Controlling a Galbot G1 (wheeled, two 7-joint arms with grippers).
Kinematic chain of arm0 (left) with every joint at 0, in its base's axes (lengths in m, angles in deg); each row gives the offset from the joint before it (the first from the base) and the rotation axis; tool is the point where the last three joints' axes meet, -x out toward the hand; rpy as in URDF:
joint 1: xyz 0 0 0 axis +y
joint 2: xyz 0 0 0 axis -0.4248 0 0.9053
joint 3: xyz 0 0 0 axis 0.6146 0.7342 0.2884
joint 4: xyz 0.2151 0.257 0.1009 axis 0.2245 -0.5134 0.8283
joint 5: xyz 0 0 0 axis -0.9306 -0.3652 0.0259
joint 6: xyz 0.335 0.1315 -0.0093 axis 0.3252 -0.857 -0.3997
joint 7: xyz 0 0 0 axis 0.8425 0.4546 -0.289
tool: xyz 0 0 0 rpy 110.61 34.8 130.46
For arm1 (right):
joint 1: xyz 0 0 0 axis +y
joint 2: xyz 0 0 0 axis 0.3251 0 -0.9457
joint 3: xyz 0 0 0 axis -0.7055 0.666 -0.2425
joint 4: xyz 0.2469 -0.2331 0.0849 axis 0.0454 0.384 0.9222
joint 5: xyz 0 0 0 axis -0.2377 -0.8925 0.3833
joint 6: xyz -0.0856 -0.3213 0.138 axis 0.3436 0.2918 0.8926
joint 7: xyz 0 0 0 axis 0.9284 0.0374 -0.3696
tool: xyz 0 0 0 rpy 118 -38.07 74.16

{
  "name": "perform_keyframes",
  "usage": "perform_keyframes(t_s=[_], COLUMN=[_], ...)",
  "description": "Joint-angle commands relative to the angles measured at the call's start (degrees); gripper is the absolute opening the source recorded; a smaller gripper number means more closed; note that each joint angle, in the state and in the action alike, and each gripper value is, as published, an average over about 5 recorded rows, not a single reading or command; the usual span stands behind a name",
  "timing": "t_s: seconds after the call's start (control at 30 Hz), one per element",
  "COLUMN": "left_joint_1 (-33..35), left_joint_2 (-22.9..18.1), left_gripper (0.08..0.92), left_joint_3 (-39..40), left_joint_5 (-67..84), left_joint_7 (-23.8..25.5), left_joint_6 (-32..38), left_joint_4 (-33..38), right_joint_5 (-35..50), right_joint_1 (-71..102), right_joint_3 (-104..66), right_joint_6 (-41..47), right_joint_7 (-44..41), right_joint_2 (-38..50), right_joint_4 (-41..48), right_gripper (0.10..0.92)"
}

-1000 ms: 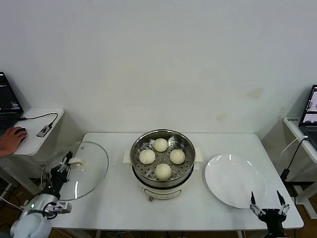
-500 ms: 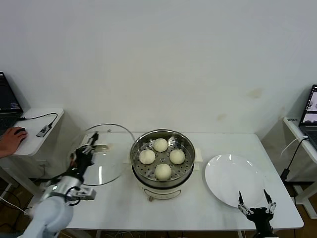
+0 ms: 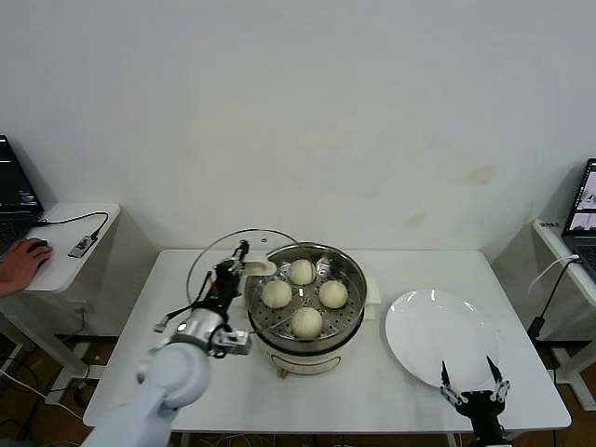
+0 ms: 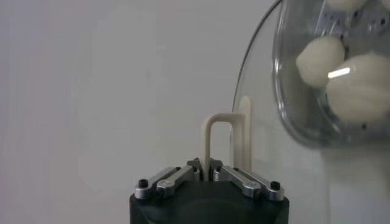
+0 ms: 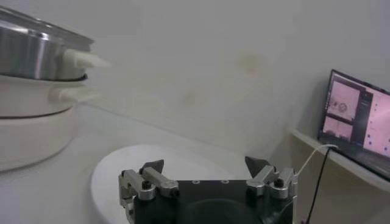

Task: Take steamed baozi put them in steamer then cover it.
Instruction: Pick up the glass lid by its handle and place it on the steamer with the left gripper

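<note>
Four cream-white baozi (image 3: 306, 320) sit on the perforated tray inside the shiny steel steamer (image 3: 352, 311) at the table's centre. My left gripper (image 3: 233, 271) is shut on the cream handle (image 4: 210, 145) of the clear glass lid (image 3: 216, 263), holding it tilted in the air at the steamer's left rim. In the left wrist view the baozi (image 4: 359, 85) show through the lid's glass (image 4: 286, 164). My right gripper (image 3: 474, 390) is open and empty at the table's front right edge, just in front of the white plate (image 3: 438, 337); it also shows in the right wrist view (image 5: 206, 172).
A side table (image 3: 65, 251) at the left holds a cable, a mouse and a person's hand. Laptops stand at the far left and far right. The steamer's white base (image 5: 30, 122) shows in the right wrist view.
My left gripper has carried the glass lid from the table's left edge up and rightward to the steamer's left rim. The right gripper has drifted slightly leftward and lower.
</note>
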Motion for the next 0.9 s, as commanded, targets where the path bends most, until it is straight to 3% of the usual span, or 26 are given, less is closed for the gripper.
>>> perform_keyframes(t_s=[0.03,0.57,0.9], left_joint_1=[-8.0,-7.3,-5.3], left_joint_2=[-10.6,-18.3,-18.4], left_gripper=[0.146,0.146,0.146], left_joint_3=[9.3,10.9,9.7], left_joint_5=[-8.7,-13.8,-15.3], left_joint_7=[5.0,6.2,6.0], left_joint_6=[-4.2,-5.3,-4.9], left_joint_4=[-4.8,-8.9,-9.7], right_joint_5=[-1.1,-1.6,-1.5], right_joint_1=[-0.5,-1.0,-1.0], right_joint_3=[0.3,0.8,1.0], right_joint_6=[-0.3,-1.1,-1.4], right_joint_7=[0.0,0.2,0.0], right_joint_2=[-0.3,-0.4,-0.3], right_joint_4=[1.2,2.7,3.0], right_gripper=[0.823,0.823,0.823])
